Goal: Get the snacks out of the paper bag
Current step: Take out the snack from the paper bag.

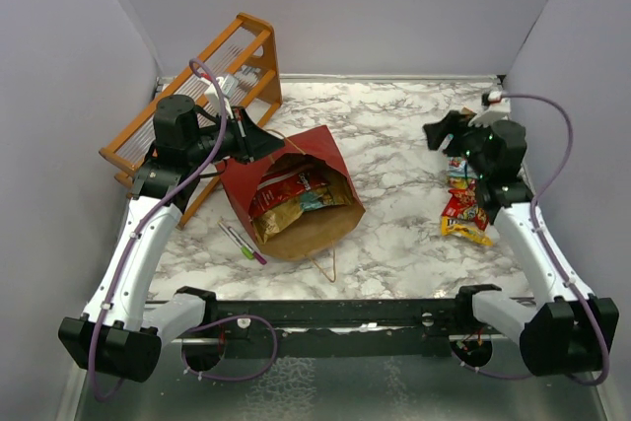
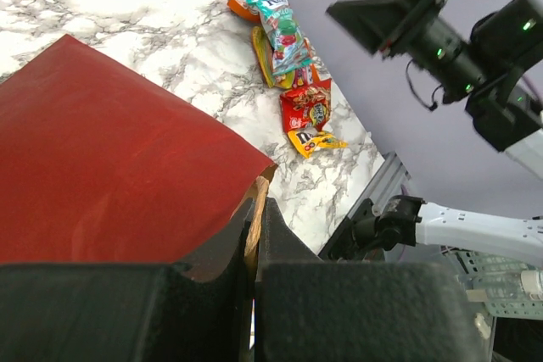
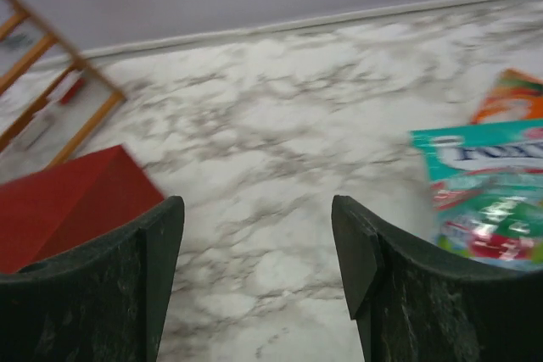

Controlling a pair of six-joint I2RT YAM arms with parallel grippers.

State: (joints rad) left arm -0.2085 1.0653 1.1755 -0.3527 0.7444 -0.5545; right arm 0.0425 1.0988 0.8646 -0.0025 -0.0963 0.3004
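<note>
The dark red paper bag (image 1: 315, 150) lies on its side at centre left, mouth toward the near edge, with red, brown and teal snacks (image 1: 296, 194) inside. My left gripper (image 1: 258, 140) is shut on the bag's upper handle and holds it up. Several snacks (image 1: 465, 209) lie in a row at the right; they also show in the left wrist view (image 2: 293, 65). My right gripper (image 1: 444, 132) is open and empty above the table, just beyond that row. A teal packet (image 3: 488, 192) shows to its right, and the bag (image 3: 68, 205) far to its left.
An orange wooden rack (image 1: 197, 96) stands at the back left, behind the left arm. A green and a pink marker (image 1: 242, 242) lie on the marble table (image 1: 394, 145) beside the bag's mouth. A tan loop handle (image 1: 325, 265) lies on the table near the bag's front.
</note>
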